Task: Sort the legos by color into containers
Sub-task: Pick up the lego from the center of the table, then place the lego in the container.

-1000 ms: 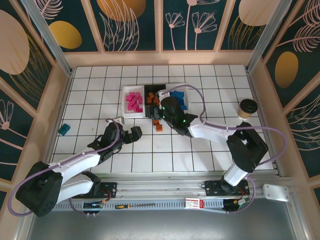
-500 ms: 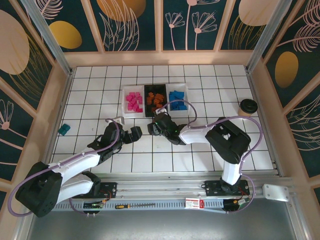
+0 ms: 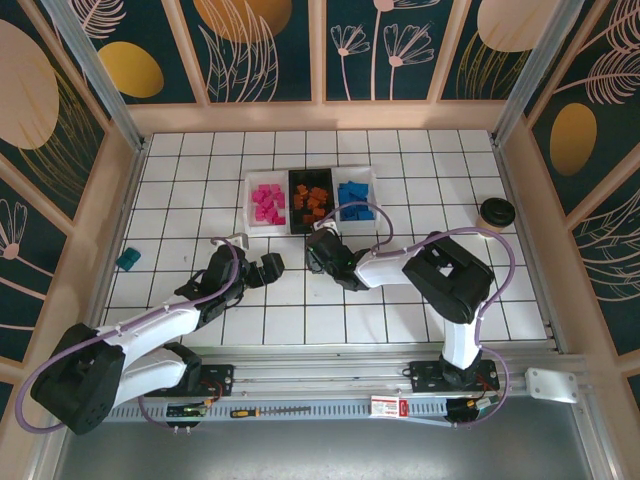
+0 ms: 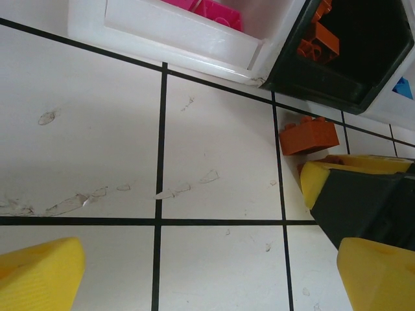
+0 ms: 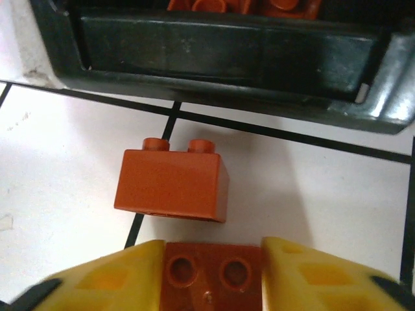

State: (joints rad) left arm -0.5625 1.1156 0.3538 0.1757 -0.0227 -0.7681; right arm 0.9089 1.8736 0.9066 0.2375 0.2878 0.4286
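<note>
Three containers stand in a row. A white tray (image 3: pixel 254 212) holds pink legos (image 3: pixel 267 203), the black tray (image 3: pixel 294 205) holds orange-brown legos (image 3: pixel 313 198), and a second white tray (image 3: pixel 372 180) holds blue legos (image 3: pixel 354 200). My right gripper (image 3: pixel 318 252) is low on the floor just in front of the black tray (image 5: pixel 227 52). It (image 5: pixel 213 251) is shut on an orange-brown brick (image 5: pixel 211 275). A second orange-brown brick (image 5: pixel 172 184) lies loose just ahead of it. My left gripper (image 3: pixel 268 267) hovers open over bare tiles, its fingers (image 4: pixel 39 272) wide apart.
A teal block (image 3: pixel 128 260) lies near the left wall. A paper cup with a dark lid (image 3: pixel 494 212) stands at the right. In the left wrist view, the loose orange brick (image 4: pixel 310 137) and the right gripper's yellow fingers (image 4: pixel 324 178) sit near the black tray's corner (image 4: pixel 337 74).
The right arm came back from over the trays down to the floor in front of the black tray, and its jaws closed on an orange-brown brick. The left arm stayed still.
</note>
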